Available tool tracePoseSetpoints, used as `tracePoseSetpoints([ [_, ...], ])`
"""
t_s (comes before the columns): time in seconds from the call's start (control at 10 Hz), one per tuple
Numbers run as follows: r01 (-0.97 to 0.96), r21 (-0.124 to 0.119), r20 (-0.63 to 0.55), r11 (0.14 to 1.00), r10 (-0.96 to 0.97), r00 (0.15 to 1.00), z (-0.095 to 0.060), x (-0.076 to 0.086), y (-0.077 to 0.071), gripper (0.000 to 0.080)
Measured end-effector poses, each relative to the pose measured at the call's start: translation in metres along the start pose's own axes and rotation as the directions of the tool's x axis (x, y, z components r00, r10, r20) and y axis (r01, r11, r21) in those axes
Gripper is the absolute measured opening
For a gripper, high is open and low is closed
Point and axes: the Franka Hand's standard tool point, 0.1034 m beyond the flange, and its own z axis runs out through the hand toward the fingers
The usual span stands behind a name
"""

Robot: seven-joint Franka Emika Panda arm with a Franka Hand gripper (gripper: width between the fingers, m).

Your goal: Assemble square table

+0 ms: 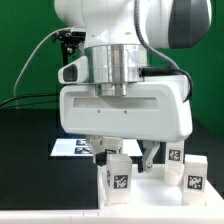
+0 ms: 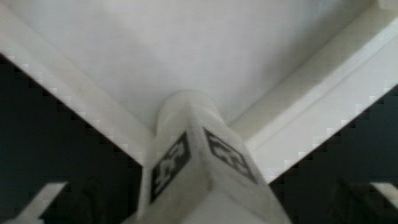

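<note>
the gripper (image 1: 126, 152) hangs low over the near part of the scene, its broad white body filling the middle of the exterior view, and its two fingers (image 1: 103, 148) stand spread apart, released, with a white leg (image 1: 116, 175) upright just below and between them. that leg carries a black-and-white square tag on its near face and stands on the white tabletop (image 1: 150, 190), which lies on the dark table (image 1: 25, 150) at the near edge of the view. two more tagged legs stand on the tabletop toward the exterior view's right: one at the near right (image 1: 194, 178) and a smaller-looking one farther back (image 1: 175, 153). whether the fingers touch the middle leg cannot be told. the marker board (image 1: 68, 147) lies flat on the table behind the gripper, toward the exterior view's left, partly hidden. in the wrist view the leg (image 2: 199, 160) rises close to the camera, tags on two faces, against the ribbed white underside of the tabletop (image 2: 196, 50).
</note>
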Motion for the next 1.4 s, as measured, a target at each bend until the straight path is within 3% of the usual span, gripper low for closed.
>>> tracePoseSetpoints([
  [0.3,0.212,-0.011,-0.002,0.977,-0.212,0.977,0.0014,0.0020,0.0031,0.0648],
  [0.4,0.459,-0.026,0.003,0.888,-0.459,0.888,0.0001,0.0027,0.0017,0.0648],
  [0.5,0.545,-0.026,0.012,0.838,-0.545,0.839,0.0003,0.0022,0.0008,0.0648],
  [0.6,0.528,-0.027,0.011,0.849,-0.528,0.849,0.0006,0.0025,0.0018,0.0648],
  [0.8,0.497,-0.028,0.010,0.867,-0.497,0.868,0.0006,0.0026,0.0020,0.0398],
  [0.9,0.444,-0.027,0.008,0.896,-0.444,0.896,0.0008,0.0024,0.0018,0.0398],
  [1.0,0.358,-0.029,0.005,0.933,-0.358,0.934,0.0008,0.0031,0.0029,0.0285],
  [1.4,-0.104,-0.033,-0.011,0.994,0.104,0.995,0.0008,0.0051,0.0048,0.0285],
])
